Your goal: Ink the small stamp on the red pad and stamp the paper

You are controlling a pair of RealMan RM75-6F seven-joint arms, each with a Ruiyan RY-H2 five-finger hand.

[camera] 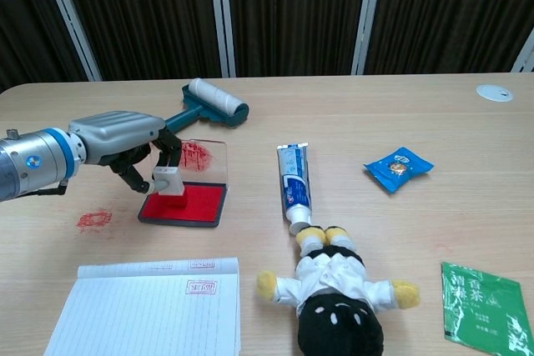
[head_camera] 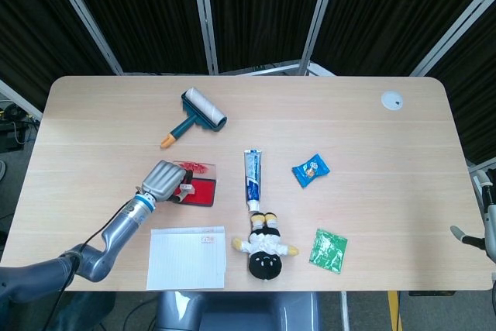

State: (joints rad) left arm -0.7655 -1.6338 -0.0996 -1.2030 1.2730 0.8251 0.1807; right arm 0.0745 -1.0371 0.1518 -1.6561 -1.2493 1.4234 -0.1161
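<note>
The left robot hand holds the small stamp pinched between its fingertips, the white block standing roughly upright at the left end of the red pad. From the chest view the stamp's base appears to sit on or just above the ink surface; which of the two cannot be told. The pad's clear lid stands open behind it, smeared with red. The paper, a lined notepad, lies near the front edge of the tabletop, just in front of the pad, and already carries red imprints near its top right corner. A red smudge marks the wood to the left of the pad. The right robot hand appears only at the right edge of the head view.

The step in hand looks like the inking. To do it well, the stamp should go down flat, with its face parallel to the pad, so the whole face takes ink evenly; a tilted press would leave a partial print. Pressure should be light, since the pad is loose on the tabletop and could slide or tip. The lift should be straight up, clear of the lid. On the way to the paper the face should stay off the wood, and the press should land on a blank area, away from the existing imprints.
</note>
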